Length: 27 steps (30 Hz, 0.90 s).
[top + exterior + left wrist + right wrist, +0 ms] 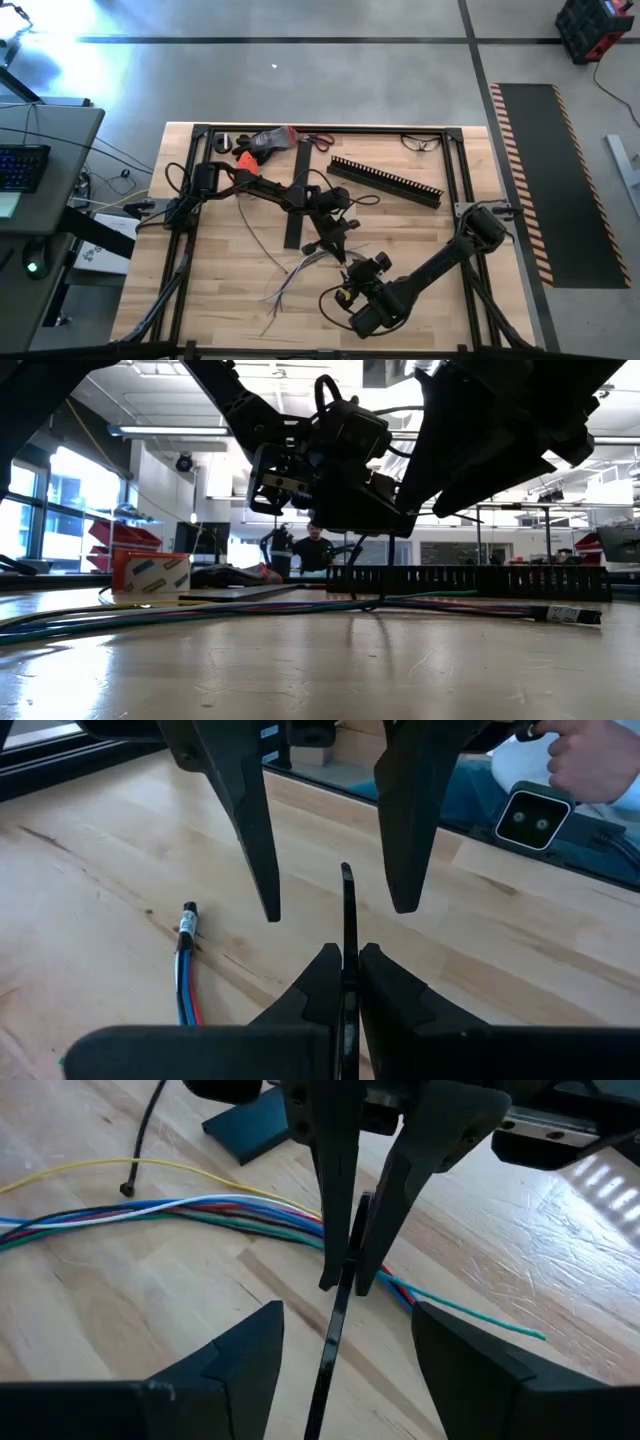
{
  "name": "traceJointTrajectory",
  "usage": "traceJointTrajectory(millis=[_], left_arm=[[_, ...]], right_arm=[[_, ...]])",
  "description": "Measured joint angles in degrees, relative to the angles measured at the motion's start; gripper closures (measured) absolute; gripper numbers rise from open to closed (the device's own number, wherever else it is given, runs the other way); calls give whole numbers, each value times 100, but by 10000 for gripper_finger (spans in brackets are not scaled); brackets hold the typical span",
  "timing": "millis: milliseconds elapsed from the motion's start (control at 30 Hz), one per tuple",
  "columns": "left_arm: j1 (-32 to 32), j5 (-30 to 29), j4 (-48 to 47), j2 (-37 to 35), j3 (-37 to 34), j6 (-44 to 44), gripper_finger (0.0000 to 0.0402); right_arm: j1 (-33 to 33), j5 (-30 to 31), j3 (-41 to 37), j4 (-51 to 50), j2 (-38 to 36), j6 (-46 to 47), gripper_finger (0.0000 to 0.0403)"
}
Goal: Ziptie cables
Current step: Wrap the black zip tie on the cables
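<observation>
The cables (298, 268) lie as a loose bunch of coloured wires on the wooden table, also seen in the right wrist view (200, 1215) and the low view (300, 608); one labelled end (188, 920) shows beside my left gripper. My left gripper (345, 955) hovers over the bunch near the table's middle (335, 240), shut on a thin black ziptie (347, 910). My right gripper (345, 1350) faces it from the near right (356, 268), open, one finger on either side of the ziptie's free end without touching it. My left gripper pinches the black ziptie (350, 1265) between its two fingertips, which come slanting down from the table's far side. The strip runs along the fingers. Its free end (325, 1370) sticks out past the tips, above the cables and clear of the table.
A long black slotted channel (385, 182) lies at the far right and a flat black strip (298, 195) at mid-table. Orange and red tools (262, 142) lie along the far edge. Beyond the table are a person (318, 550) and a hand (590, 760).
</observation>
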Motion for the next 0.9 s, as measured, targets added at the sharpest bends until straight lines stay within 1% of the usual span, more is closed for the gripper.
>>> traceJointTrajectory(millis=[167,333,433,500,600,767,900], left_arm=[[-5,101,-4,0,-1,-4,392],[-31,106,-7,0,-2,25,392],[-66,106,-7,0,-2,44,392],[-94,106,-7,0,-4,48,392],[-116,101,-4,0,-4,101,392],[-107,77,-3,0,-4,105,392],[-116,36,-2,0,-4,107,392]], right_arm=[[-15,-185,-17,-35,0,-25,195],[-12,-107,-17,-37,0,-25,195],[-25,57,-17,-14,0,-27,195],[-83,-37,-18,-17,1,-27,199],[-207,-405,-20,-19,11,-88,219],[-253,-285,-21,35,13,-388,261],[-257,-406,-21,31,15,-390,310]])
